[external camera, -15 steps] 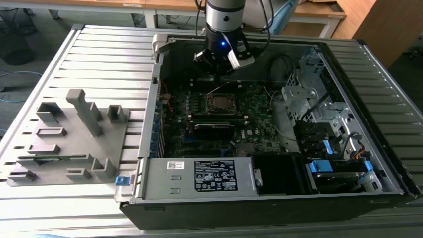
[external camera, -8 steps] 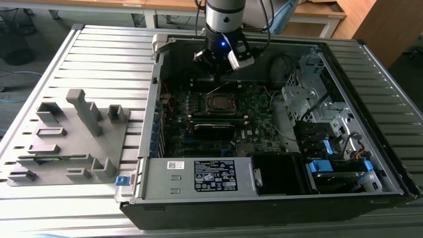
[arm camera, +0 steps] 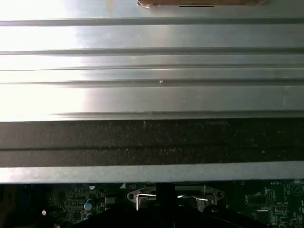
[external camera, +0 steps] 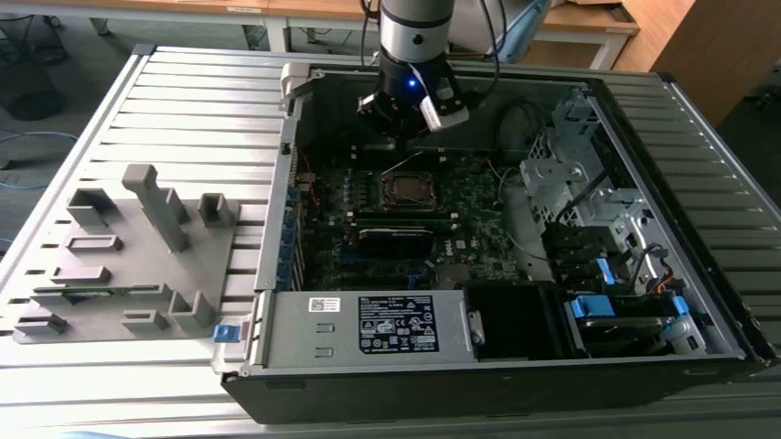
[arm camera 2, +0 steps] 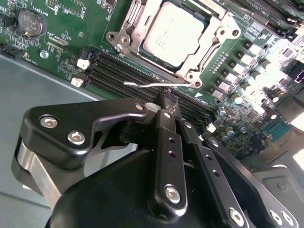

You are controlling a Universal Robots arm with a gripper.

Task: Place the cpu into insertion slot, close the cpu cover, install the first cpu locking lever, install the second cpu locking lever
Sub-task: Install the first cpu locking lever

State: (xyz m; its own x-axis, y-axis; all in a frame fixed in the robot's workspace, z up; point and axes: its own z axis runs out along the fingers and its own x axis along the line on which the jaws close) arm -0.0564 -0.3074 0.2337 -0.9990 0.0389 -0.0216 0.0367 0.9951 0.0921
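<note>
While the cpu (arm camera 2: pixel 176 32) lies framed by the cpu cover (arm camera 2: pixel 129 32) | hand (arm camera 2: pixel 166 96) closed, tips at locking lever (arm camera 2: pixel 142 84) | risk: thin lever may slip off and spring up.

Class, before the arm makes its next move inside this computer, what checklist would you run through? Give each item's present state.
1. Chip lying flat in the socket: ok.
2. Cover down around the chip: ok, it appears to lie flat in the second wrist view.
3. Wire lever locked down: not ok, its end sticks out free above the memory slots.
4. Gripper at the wire lever: ok, its tip is right beside it.
5. Gripper actually touching the wire lever: cannot tell.
</note>
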